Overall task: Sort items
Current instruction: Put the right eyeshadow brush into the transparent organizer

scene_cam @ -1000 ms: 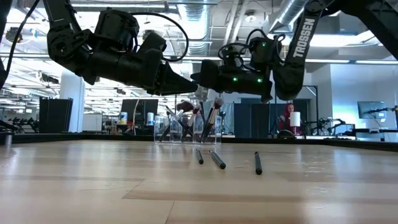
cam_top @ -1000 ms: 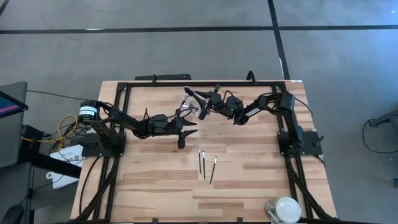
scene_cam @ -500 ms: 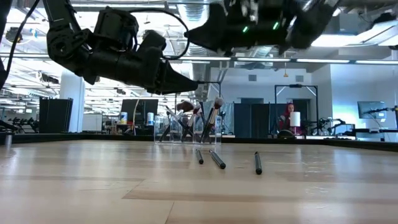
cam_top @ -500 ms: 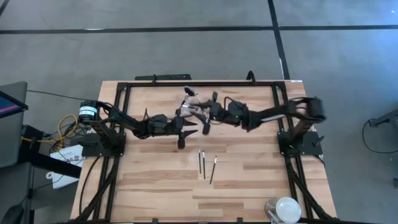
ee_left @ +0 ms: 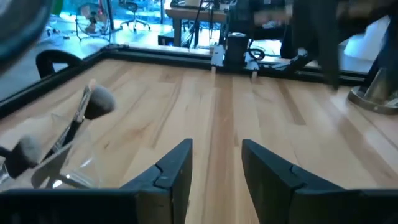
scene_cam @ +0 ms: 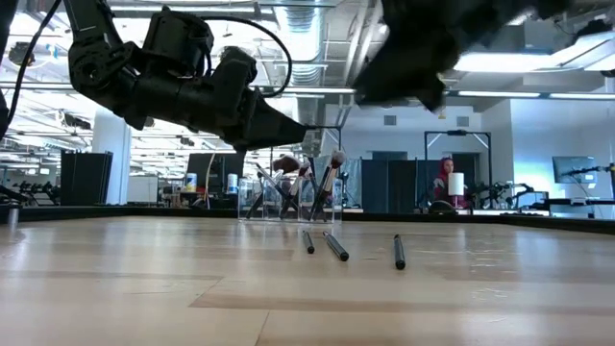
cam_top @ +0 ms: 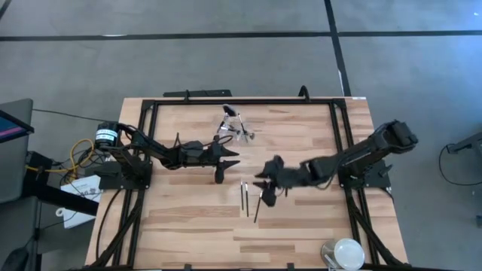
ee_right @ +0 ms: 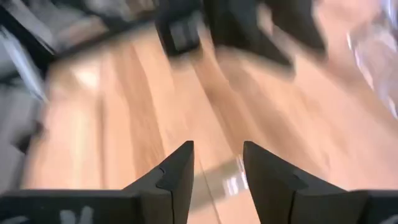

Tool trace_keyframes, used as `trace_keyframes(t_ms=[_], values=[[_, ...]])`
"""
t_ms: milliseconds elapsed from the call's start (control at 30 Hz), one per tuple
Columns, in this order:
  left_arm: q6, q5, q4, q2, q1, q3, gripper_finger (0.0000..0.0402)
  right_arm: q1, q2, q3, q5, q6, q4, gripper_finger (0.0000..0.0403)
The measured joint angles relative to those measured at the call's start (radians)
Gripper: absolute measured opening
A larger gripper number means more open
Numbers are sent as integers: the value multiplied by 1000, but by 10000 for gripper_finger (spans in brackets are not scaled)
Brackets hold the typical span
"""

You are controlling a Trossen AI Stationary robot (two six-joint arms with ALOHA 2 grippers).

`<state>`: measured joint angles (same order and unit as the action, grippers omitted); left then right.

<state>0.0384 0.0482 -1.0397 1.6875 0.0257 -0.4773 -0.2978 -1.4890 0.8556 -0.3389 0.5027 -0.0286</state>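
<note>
Wooden table point(cam_top: 188, 218): left gripper point(cam_top: 232, 156), fingers parted and empty, beside the clear holder point(cam_top: 235, 129); right gripper point(cam_top: 262, 184), parted, empty, above three loose brushes point(cam_top: 249, 197). Remaining brushes stand inside the holder.

robotics lab; exposed ceiling ducts point(scene_cam: 452, 24); monitors point(scene_cam: 207, 173); grey concrete floor point(cam_top: 226, 60); wooden bench point(cam_top: 301, 218)

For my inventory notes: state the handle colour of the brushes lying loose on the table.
Black, clearest in the low view: brushes.

overhead, table-level, two wrist cameras
</note>
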Motion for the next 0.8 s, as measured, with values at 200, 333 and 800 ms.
trace_keyframes(t_ms=[200,333,800], values=[[1,0,25,0,0,0,136,-84,-147,-1,-4,226,25,134],[1,0,29,0,0,0,136,-82,-219,-1,-6,388,51,140],[1,0,29,0,0,0,136,-59,-234,-1,-2,740,154,128]])
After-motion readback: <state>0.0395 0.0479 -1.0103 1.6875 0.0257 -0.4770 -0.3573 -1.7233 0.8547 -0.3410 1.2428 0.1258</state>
